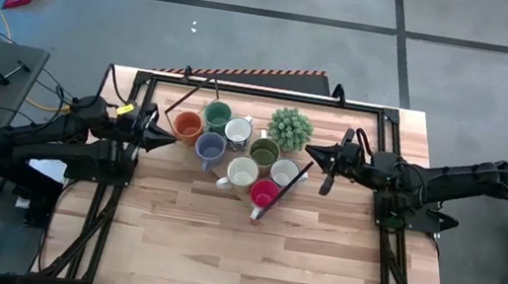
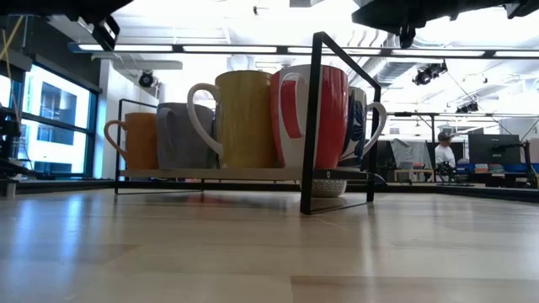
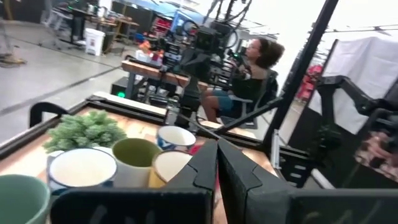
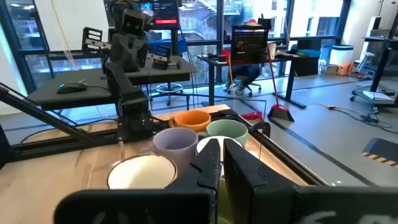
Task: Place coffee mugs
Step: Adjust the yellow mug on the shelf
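On a black wire rack at upper centre of the high view: eight coffee mugs, clustered close. Orange mug at far left of group, green mug just above-right of it, blue-grey mug below. White mug in middle, olive mug to its right, two cream mugs and lower, red-pink mug at the bottom edge of cluster. Spiky green plant just beside olive mug, toward upper right.

Seen from low view: orange mug at left, grey one next, yellowish-olive one then red one, all upright on rack's shelf, handles visible.

Left of the cluster: left gripper, fingers clenched together with nothing between, tip near orange mug but apart from it. Right of the cluster: right gripper, also pressed closed and empty, near the plant, not touching.

All resting on wooden table. Beyond table in left wrist view: a seated person at a desk.
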`<state>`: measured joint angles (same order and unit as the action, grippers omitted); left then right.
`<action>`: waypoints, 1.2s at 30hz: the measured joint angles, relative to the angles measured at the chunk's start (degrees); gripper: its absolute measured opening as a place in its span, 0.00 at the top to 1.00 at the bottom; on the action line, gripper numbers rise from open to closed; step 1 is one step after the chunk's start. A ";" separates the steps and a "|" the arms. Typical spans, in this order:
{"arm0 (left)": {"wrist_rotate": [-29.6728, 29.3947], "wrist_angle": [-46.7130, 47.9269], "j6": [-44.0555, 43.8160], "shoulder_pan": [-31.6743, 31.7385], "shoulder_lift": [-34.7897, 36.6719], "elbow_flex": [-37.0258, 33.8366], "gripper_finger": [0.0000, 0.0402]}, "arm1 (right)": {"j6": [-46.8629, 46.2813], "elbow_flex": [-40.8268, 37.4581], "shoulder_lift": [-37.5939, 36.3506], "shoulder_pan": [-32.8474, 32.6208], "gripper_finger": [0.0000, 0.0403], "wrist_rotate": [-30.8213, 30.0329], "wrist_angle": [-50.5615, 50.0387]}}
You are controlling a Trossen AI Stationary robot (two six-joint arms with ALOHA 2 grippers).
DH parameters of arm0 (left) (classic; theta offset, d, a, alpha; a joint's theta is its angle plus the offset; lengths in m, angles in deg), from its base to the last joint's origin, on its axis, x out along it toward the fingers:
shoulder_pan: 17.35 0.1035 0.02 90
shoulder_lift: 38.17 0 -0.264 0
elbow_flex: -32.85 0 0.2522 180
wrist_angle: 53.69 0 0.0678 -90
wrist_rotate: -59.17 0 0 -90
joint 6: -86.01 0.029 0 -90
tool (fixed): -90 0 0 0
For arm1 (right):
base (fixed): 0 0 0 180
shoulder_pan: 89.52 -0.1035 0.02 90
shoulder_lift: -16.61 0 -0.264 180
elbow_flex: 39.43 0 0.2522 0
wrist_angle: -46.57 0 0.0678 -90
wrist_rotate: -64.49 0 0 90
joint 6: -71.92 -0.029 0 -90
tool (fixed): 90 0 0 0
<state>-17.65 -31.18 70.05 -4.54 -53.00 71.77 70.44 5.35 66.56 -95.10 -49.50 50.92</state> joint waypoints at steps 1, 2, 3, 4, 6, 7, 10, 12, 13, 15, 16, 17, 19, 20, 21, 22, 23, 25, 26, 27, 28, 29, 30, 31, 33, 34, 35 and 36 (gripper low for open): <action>0.14 0.04 -0.01 -0.34 0.00 0.00 0.98 | -0.03 0.00 0.00 0.00 0.98 0.00 -0.02; 0.66 0.21 0.01 -0.64 0.00 0.04 0.97 | -0.23 0.00 0.00 0.00 0.98 0.00 -0.03; 1.51 0.79 0.03 -0.85 -0.01 0.35 0.95 | -1.13 0.00 0.00 0.00 0.98 0.00 -0.12; 2.01 1.31 0.04 -1.02 -0.02 0.80 0.93 | -1.96 0.00 0.00 0.00 0.98 0.00 -0.21; 2.26 2.78 1.17 -1.14 -0.02 1.91 0.88 | -3.48 0.00 0.00 0.26 0.98 0.00 -0.24; 2.22 3.41 2.39 -1.20 0.00 2.25 0.86 | -3.90 0.00 0.00 0.58 0.98 0.13 -0.26; 2.71 3.81 2.91 -1.30 -0.01 2.76 0.78 | -5.11 0.04 0.00 2.35 0.98 1.45 -1.15; 4.56 4.30 0.27 -1.68 0.00 2.76 0.74 | -6.06 0.04 0.02 3.94 0.98 3.07 -1.55; 5.77 5.21 -1.20 -2.15 -0.18 2.76 0.73 | -6.14 0.07 0.02 4.74 0.98 3.59 -1.54; 6.47 7.26 -3.58 -3.40 -1.05 2.76 0.71 | -6.23 0.07 0.02 6.53 0.98 5.46 -1.40; 6.33 8.66 -4.34 -4.16 -1.49 2.76 0.70 | -6.86 0.07 0.00 7.60 0.97 7.20 -1.36; 5.55 9.30 -4.53 -4.92 -2.12 2.76 0.70 | -8.07 0.07 0.00 8.55 0.97 9.66 -1.47; 4.26 9.40 -4.28 -6.34 -3.90 2.76 0.70 | -9.79 0.08 0.06 10.09 0.96 15.02 -2.14; 3.62 9.13 -3.37 -6.85 -4.90 2.76 0.70 | -10.09 0.09 0.41 10.49 0.96 17.24 -1.80; 2.77 8.31 -2.26 -7.25 -6.00 2.76 0.70 | -10.12 0.09 0.82 10.73 0.96 18.83 -0.76; 2.08 7.14 -1.18 -7.52 -7.06 2.76 0.70 | -10.11 0.08 1.13 10.83 0.96 20.29 0.28; 1.62 6.30 -0.23 -7.68 -8.06 2.76 0.70 | -10.09 0.08 1.65 10.85 0.96 22.09 2.04; 1.52 5.26 0.44 -7.62 -9.85 2.76 0.70 | -10.22 0.15 2.94 10.84 0.96 26.17 4.24; 1.50 4.68 0.46 -7.59 -10.58 2.76 0.70 | -10.28 0.15 3.76 10.77 0.96 27.87 4.75; 1.44 4.34 0.49 -7.60 -11.25 2.76 0.70 | -10.40 0.15 4.78 10.47 0.96 29.19 5.46; 1.43 4.38 0.61 -7.59 -11.76 2.76 0.70 | -10.97 0.15 5.74 10.04 0.96 30.35 6.46; 1.43 4.32 0.94 -7.59 -12.16 2.76 0.70 | -11.82 0.15 6.66 9.65 0.96 31.09 7.50; 1.39 4.31 1.15 -7.59 -12.42 2.76 0.70 | -12.69 0.15 7.71 9.26 0.96 31.63 9.00; 1.38 4.40 1.30 -7.59 -12.46 2.76 0.70 | -13.25 0.15 8.77 8.76 0.96 31.98 10.28; 1.39 4.16 1.52 -7.59 -12.39 2.76 0.70 | -13.66 0.15 10.76 7.86 0.96 32.06 12.40; 1.39 4.15 1.45 -7.59 -12.39 2.76 0.70 | -13.63 0.24 11.62 7.44 0.96 32.06 13.71; 1.39 4.18 1.14 -7.59 -12.36 2.76 0.70 | -13.62 1.04 12.46 7.05 0.96 31.99 13.71; 1.40 4.17 1.10 -7.59 -12.20 2.76 0.70 | -13.62 2.27 13.51 6.73 0.96 31.69 13.70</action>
<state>-16.25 -27.01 71.15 -12.13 -65.20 74.53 56.83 7.62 80.07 -88.37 -17.81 64.62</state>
